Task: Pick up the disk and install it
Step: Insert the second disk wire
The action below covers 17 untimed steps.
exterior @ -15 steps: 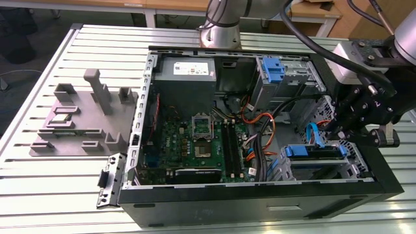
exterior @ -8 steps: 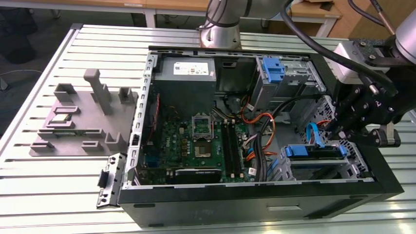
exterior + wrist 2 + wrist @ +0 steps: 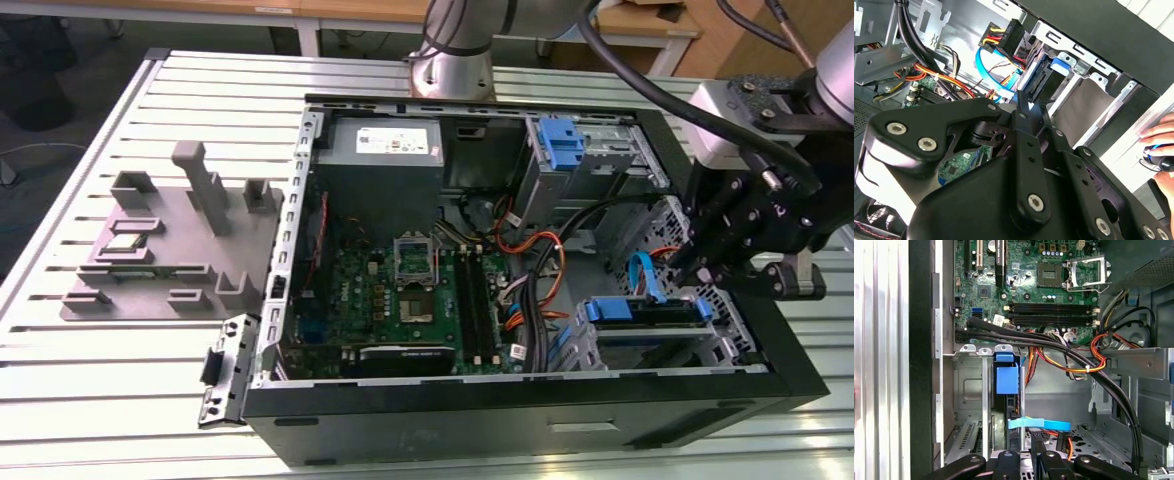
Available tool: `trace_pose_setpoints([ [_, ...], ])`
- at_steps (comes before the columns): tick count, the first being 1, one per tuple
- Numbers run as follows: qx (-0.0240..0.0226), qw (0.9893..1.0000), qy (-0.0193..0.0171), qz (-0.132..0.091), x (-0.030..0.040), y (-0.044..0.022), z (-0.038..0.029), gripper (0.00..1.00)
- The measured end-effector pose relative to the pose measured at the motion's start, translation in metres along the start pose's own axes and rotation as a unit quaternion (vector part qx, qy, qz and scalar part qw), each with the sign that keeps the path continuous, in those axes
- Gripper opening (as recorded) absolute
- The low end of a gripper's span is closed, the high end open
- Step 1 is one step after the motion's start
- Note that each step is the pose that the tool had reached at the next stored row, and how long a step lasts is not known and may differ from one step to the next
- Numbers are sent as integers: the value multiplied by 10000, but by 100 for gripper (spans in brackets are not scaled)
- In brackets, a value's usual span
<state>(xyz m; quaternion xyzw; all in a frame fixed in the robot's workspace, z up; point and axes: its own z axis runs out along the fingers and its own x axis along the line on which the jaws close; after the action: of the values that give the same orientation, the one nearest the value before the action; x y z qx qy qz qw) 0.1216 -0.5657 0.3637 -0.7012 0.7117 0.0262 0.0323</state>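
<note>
Inside one open case (image 3: 787,375), one disk (image 3: 643,312) sits installed.

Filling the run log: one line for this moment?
gripper: above drive bay | disk: seated in bay, blue carrier showing | blue cable: beside it

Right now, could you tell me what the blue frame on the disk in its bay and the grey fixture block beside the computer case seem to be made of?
The disk's blue carrier frame looks like moulded plastic: a uniform, slightly glossy colour. The grey fixture block on the slatted table looks like matt plastic, possibly printed; its dull, even surface leaves that open.
</note>
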Motion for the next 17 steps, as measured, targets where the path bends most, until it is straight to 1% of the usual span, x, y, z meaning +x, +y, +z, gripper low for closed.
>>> trace_pose_setpoints([
  [6,0,10000,0,0,-3,0,-35,24],
  [12,0,10000,-1,0,-17,0,-34,24],
  [17,0,10000,-5,0,-56,0,-26,24],
])
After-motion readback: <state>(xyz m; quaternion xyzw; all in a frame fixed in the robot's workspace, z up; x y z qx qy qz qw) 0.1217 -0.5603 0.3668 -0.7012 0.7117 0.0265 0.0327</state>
